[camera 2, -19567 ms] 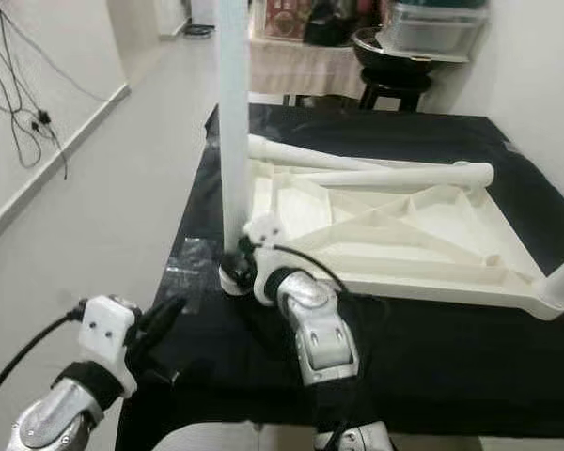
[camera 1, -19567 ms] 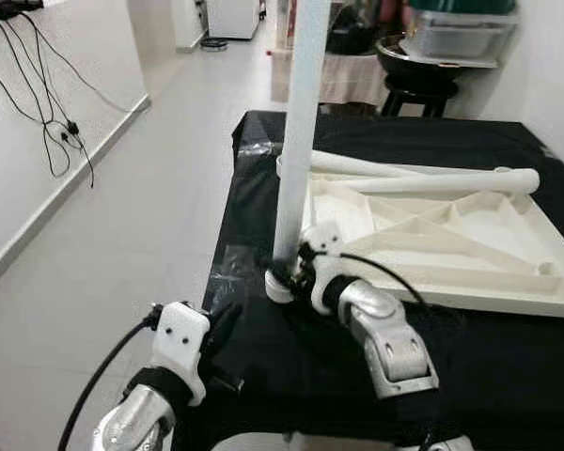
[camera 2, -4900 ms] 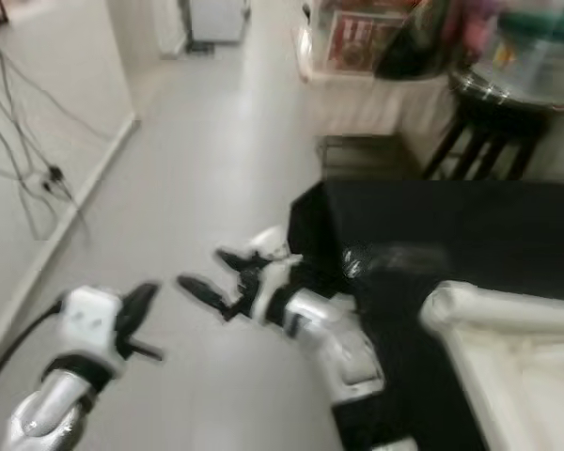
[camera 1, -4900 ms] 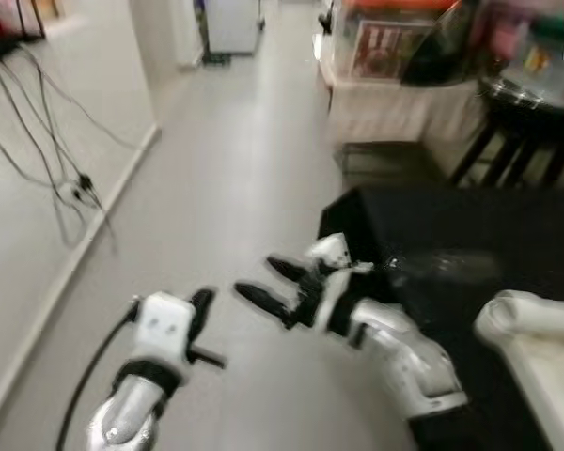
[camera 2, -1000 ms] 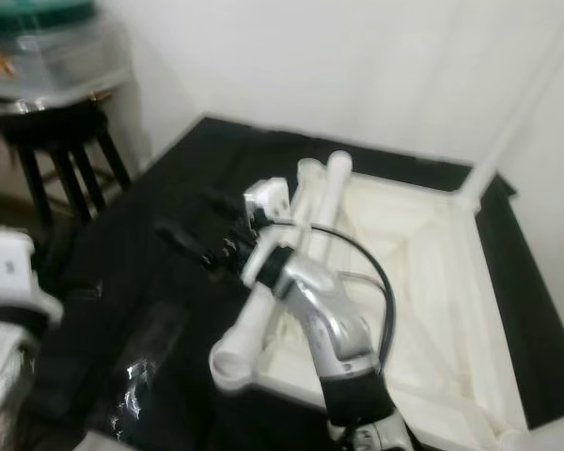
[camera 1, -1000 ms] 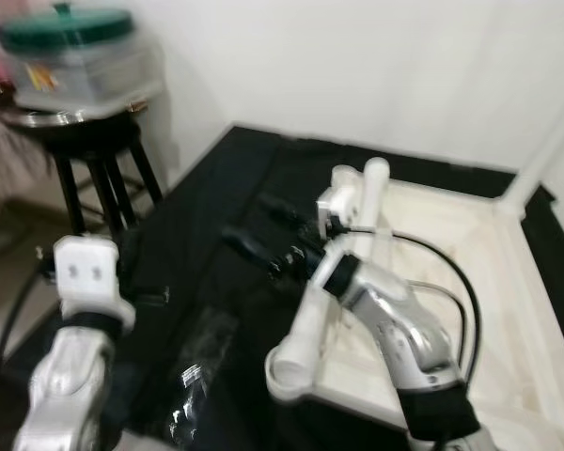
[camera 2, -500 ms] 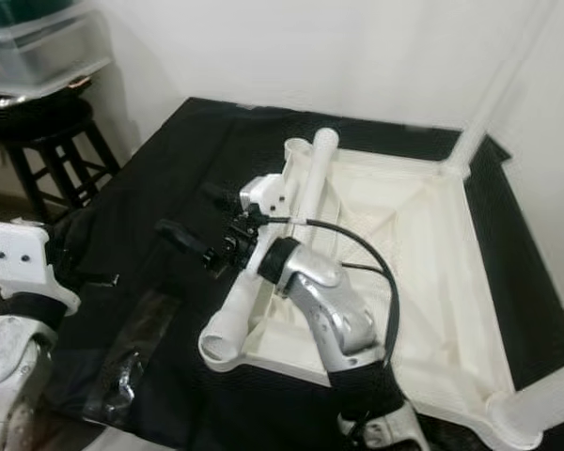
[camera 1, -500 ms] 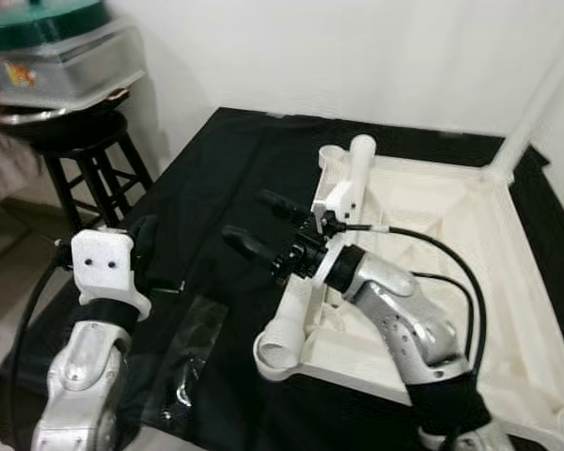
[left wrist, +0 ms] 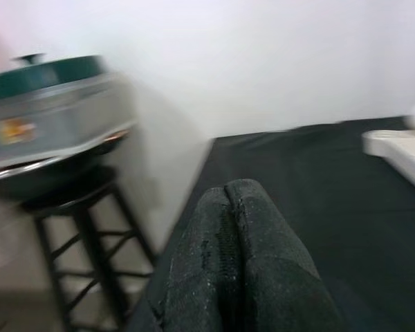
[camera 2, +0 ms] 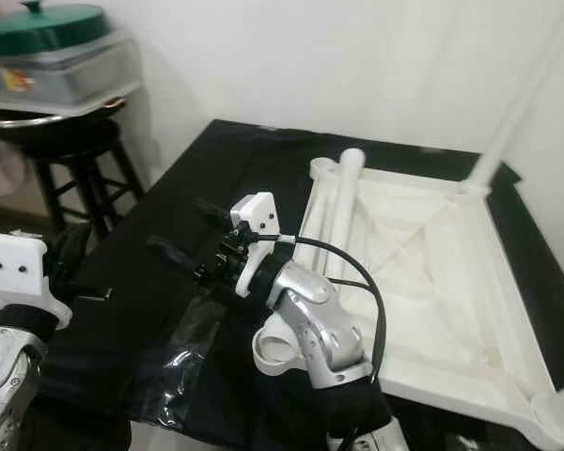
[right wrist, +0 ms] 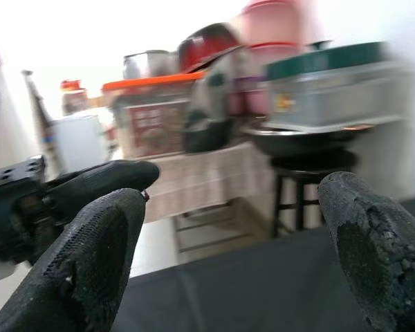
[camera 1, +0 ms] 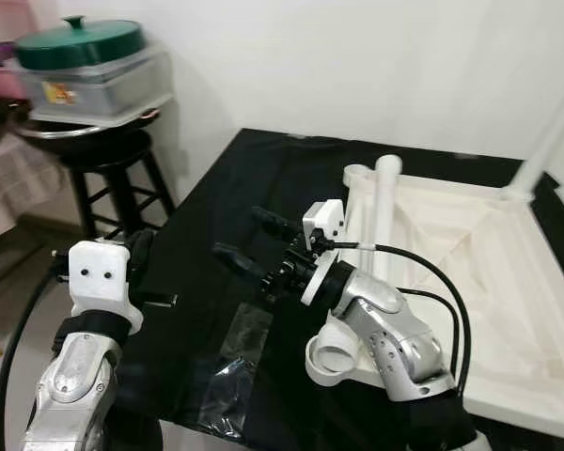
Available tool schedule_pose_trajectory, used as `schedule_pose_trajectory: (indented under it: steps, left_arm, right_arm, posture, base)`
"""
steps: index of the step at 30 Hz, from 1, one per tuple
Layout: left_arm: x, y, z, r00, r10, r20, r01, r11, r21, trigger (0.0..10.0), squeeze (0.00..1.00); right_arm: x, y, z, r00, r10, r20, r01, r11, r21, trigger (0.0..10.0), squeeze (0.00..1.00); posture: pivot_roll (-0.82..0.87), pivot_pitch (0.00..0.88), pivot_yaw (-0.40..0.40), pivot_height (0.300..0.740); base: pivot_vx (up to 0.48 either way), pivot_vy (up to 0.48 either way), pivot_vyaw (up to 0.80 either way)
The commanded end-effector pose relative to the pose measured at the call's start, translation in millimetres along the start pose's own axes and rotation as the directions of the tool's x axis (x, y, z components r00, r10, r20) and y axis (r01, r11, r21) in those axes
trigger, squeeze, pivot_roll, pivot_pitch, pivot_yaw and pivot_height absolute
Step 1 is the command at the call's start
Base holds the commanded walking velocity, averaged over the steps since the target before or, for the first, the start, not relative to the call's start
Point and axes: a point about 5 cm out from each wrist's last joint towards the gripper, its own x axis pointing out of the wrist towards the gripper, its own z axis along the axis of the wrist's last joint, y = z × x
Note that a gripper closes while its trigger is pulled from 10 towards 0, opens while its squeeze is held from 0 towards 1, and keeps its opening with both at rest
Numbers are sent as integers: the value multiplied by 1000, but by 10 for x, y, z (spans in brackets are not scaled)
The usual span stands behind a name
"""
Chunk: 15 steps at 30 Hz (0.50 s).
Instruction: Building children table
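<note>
The white children's table top (camera 1: 479,268) lies upside down on a black-covered table (camera 1: 254,178). A loose white leg tube (camera 1: 383,207) rests along its near-left rim, open end (camera 2: 280,348) toward me. One leg (camera 1: 550,122) stands upright at the far corner. My right gripper (camera 1: 252,241) hovers open above the black cloth, left of the tube, with nothing between its fingers (right wrist: 90,249). My left gripper (camera 1: 143,248) is held at the table's left edge, its fingers (left wrist: 238,263) pressed together and empty.
A black stool (camera 1: 113,164) at the left carries a dark pan and a clear box with a green lid (camera 1: 85,42). A clear plastic bag (camera 1: 230,371) lies on the cloth near the front edge. A white wall closes the far side.
The camera has swung, shifting the whole scene. Long before, my right gripper held the base of an upright leg; now it is open and empty. In the last second both grippers keep their states.
</note>
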Motion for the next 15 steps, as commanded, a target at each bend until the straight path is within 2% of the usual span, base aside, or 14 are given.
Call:
schedule_pose_trajectory:
  steps: [1,14,15]
  left_arm:
    - [-6,-39,9,1000,-25,2,25,1000,5,10000,0]
    - [-12,-50,-14,999,-35,-10,35,999,2,10000,0]
    - [-13,-53,-17,999,-37,-12,37,999,1,10000,0]
  right_arm:
    - [-18,-8,2,1000,-3,6,3,1000,5,10000,0]
    - [-14,18,-17,1000,7,5,-7,1000,-1,10000,0]
    - [-12,21,-18,1000,7,4,-7,1000,-5,10000,0]
  posture:
    - [-17,60,12,740]
    - [-17,64,13,740]
    - [-17,65,14,740]
  base:
    - [0,0,-800]
    - [0,0,-800]
    - [0,0,0]
